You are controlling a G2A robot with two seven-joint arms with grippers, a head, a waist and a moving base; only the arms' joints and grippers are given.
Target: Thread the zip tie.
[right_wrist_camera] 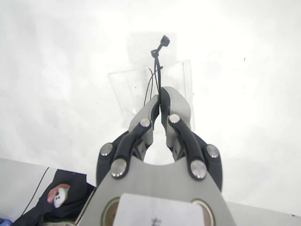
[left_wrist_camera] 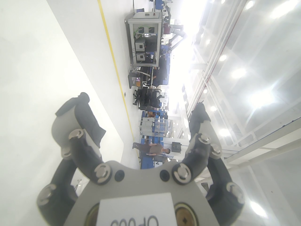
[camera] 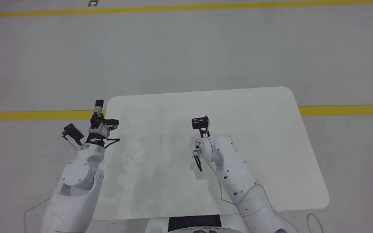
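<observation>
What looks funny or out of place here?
One thing: the right hand is shut on what looks like two black zip ties at once, two heads close together, their thin tails splayed over the clear tray. Nothing looks spilled or broken. The left hand is open and empty at the table edge.

Thin black zip tie (right_wrist_camera: 158, 76), pinched

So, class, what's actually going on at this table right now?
The right gripper is shut on thin black zip tie strands above a clear tray on the white table; two heads stick out past its fingertips. The left gripper is open and empty, by the table's edge on its own side. Whether a tail is threaded through a head cannot be told.
</observation>
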